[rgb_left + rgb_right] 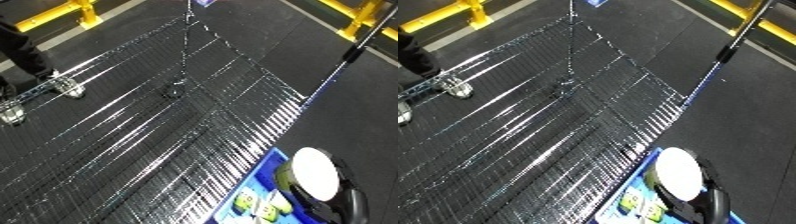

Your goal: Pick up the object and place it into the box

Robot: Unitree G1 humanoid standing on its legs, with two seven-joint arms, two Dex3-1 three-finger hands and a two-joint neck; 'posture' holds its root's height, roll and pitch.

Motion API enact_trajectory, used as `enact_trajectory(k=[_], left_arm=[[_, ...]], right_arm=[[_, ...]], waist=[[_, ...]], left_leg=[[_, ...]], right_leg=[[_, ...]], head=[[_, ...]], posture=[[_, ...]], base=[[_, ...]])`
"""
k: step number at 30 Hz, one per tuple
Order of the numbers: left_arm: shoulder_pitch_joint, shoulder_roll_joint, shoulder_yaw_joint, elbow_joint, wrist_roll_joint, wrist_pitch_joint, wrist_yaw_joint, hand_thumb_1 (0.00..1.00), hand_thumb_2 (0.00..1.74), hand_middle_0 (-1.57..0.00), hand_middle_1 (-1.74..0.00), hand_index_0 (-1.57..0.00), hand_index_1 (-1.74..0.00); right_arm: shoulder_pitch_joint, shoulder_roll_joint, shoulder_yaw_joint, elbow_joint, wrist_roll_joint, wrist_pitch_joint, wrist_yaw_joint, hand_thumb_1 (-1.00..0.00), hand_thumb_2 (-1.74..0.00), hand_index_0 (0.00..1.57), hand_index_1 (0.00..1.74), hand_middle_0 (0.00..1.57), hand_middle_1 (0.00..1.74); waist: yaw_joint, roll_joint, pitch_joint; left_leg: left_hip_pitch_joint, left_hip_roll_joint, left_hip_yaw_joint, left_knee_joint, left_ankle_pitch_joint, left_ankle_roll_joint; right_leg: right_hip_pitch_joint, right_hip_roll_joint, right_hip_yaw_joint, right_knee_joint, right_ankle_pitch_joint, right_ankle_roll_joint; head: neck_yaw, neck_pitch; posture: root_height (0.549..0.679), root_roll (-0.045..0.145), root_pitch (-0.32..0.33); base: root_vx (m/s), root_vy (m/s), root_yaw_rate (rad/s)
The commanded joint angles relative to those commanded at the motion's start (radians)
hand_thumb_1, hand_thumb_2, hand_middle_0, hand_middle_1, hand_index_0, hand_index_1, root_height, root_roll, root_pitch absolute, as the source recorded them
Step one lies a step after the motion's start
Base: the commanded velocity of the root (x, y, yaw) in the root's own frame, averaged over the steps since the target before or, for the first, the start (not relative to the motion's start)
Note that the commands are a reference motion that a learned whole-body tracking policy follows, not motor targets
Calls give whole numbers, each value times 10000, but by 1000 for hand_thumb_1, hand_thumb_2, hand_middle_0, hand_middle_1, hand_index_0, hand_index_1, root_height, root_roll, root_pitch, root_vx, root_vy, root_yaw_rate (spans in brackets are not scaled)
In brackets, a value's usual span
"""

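Observation:
A blue bin [265, 172] shows at the lower right corner, cut off by the picture's edge. Above it is my round white gripper with a black rim [315, 172], and a black curved part [354, 201] wraps its lower right side. Small green and white packs [258, 206] lie in the bin beside it. The bin stands at the edge of a shiny wire mesh surface [151, 135] that fills most of the view. My gripper shows in both eye views.
Dark floor lies beyond the mesh's right edge [306, 95]. A grey pole [360, 42] slants in at the upper right. Yellow rails [62, 12] stand at the top corners. A person's sneakers and dark trouser leg [22, 47] are at the left.

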Motion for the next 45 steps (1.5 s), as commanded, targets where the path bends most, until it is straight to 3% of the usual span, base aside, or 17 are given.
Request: enact_trajectory(k=[2,7,13,22,29,36,39,45], left_arm=[[-17,-72,-61,88,-25,-57,-6,1000,1740,-1570,-1740,-1570,-1740],[-77,-273,-209,324,-89,-222,29,1000,1740,-1570,-1740,-1570,-1740],[-89,-385,-340,457,-197,-305,113,1000,1740,-1570,-1740,-1570,-1740],[-72,-460,-470,602,-339,-264,57,1000,1740,-1570,-1740,-1570,-1740],[100,-516,-406,561,-433,-210,52,1000,1740,-1570,-1740,-1570,-1740],[302,-546,-351,501,-480,-109,97,1000,1740,-1570,-1740,-1570,-1740],[315,-517,-329,493,-484,-26,147,1000,1740,-1570,-1740,-1570,-1740],[254,-429,-282,543,-374,43,138,1000,1740,-1570,-1740,-1570,-1740]], right_arm=[[65,-43,-135,112,230,-12,150,-550,-957,864,957,864,957],[162,-106,-334,463,684,-118,449,-300,-522,471,522,471,522],[93,-288,-481,946,880,-209,462,0,0,0,0,0,0],[61,-429,-575,1229,588,-47,79,0,0,0,0,0,0],[253,-425,-495,994,263,327,700,0,0,0,0,0,0],[402,-245,164,153,-1338,897,1193,0,0,0,0,0,0],[325,-218,605,-95,-1959,1262,1430,0,0,0,0,0,0],[-56,-195,1235,157,-2010,1499,1745,0,0,0,0,0,0]], waist=[[-163,91,-24],[-449,298,-42],[-568,534,-69],[-539,730,-216],[-410,707,-291],[-118,456,-370],[86,298,-384],[570,-2,-435]], left_leg=[[85,-2,93,-22,-11,-13],[248,-27,268,-96,-58,-26],[298,-82,325,-164,-14,-49],[399,-156,254,-404,81,-102],[437,-169,191,-494,148,-138],[360,-224,-47,-512,204,-116],[342,-265,-168,-605,228,-94],[369,-304,-436,-902,385,-92]], right_leg=[[14,19,72,-39,-3,14],[1,55,221,-108,-5,52],[-19,87,341,-204,23,54],[75,-5,379,-388,106,98],[191,-48,292,-448,110,79],[264,7,139,-254,-16,-7],[311,26,47,-246,-16,-22],[575,59,-225,-497,80,-44]], head=[[352,44],[995,87],[1246,-80],[1415,-740],[787,-1350],[-90,-1997],[-420,-2262],[-1117,-2471]], posture=[[667,82,-46],[667,86,-45],[667,90,-42],[669,92,-39],[670,92,-42],[669,89,-48],[669,86,-50],[671,77,-55]], base=[[19,63,-173],[11,50,-117],[-5,38,-59],[5,18,29],[20,14,59],[20,-2,126],[3,-36,178],[12,-52,172]])
